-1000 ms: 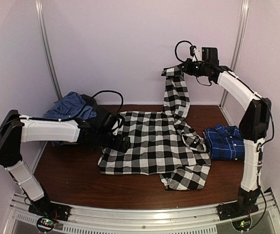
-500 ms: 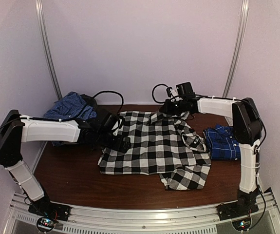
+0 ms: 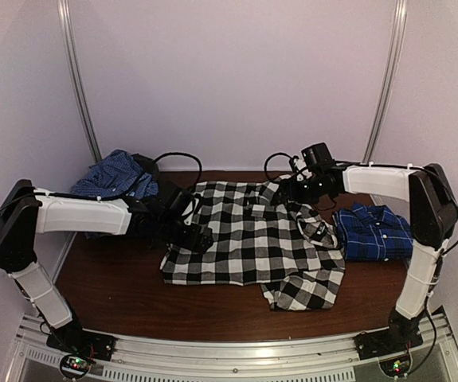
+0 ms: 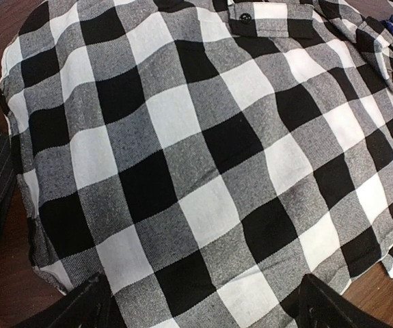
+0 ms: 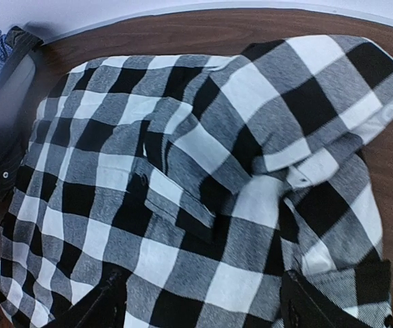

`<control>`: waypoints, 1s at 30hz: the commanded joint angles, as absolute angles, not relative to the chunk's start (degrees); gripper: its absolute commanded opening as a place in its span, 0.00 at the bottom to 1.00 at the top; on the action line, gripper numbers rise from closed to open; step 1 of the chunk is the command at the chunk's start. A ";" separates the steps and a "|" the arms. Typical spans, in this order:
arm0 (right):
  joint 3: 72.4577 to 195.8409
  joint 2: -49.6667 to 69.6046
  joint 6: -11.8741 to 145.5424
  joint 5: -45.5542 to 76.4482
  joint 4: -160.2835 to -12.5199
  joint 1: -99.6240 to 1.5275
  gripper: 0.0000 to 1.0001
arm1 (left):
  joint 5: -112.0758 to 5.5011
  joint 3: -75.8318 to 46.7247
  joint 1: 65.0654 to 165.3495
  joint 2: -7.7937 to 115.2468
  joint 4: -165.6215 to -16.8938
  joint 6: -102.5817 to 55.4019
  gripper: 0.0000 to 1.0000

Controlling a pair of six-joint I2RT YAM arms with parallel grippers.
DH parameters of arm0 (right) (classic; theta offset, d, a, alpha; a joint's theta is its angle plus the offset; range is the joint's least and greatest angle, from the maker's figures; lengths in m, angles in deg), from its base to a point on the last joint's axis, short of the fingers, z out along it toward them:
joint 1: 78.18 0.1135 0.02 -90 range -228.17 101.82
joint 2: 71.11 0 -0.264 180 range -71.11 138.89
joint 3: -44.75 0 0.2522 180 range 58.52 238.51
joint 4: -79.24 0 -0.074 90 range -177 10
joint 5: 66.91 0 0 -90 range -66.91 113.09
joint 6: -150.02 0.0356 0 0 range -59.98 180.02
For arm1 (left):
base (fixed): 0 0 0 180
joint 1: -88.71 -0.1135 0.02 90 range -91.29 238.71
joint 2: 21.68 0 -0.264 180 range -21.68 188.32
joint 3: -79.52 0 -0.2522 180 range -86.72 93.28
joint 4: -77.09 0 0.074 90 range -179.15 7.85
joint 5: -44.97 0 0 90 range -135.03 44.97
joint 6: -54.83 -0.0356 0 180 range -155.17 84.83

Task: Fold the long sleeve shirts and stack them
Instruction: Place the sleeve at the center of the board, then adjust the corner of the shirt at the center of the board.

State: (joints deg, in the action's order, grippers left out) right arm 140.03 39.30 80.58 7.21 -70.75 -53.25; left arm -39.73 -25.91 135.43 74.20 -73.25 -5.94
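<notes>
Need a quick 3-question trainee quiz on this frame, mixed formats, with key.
1. True or false: the right tool is clamped on the check shirt.
2. The folded blue shirt lies: A) on top of the check shirt, B) beside it, on the right, C) under it.
3. Fill in: the jaws of the left tool stand ____.
Key: 1 false, its jaws are apart; 2 B; 3 open.

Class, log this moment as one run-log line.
left jaws: open, over checked shirt | right jaws: open, above its far edge | royal blue shirt: right of it, unstacked
</notes>
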 commanded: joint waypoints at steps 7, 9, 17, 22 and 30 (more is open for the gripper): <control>125.40 28.76 76.80 21.42 -64.89 -52.82 0.73 | -41.20 -26.65 135.64 73.86 -76.60 -5.78 0.98; 123.97 28.69 77.04 21.83 -65.64 -52.49 0.72 | -41.62 -26.74 135.64 74.02 -76.79 -5.52 0.98; 122.33 31.88 77.79 22.58 -68.67 -50.75 0.70 | -42.19 -27.46 135.64 73.81 -77.16 -5.11 0.98; 124.71 35.82 77.39 24.74 -68.57 -50.23 0.63 | -42.15 -27.90 135.64 73.45 -77.16 -4.87 0.98; 127.74 37.95 75.74 29.43 -67.84 -50.23 0.35 | -41.80 -28.18 135.64 73.35 -77.17 -5.02 0.98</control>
State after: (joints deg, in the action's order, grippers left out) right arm 125.15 37.72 76.77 25.26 -67.93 -50.41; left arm -41.54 -27.37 135.43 74.20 -75.37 -5.41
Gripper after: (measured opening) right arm 0.396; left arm 0.976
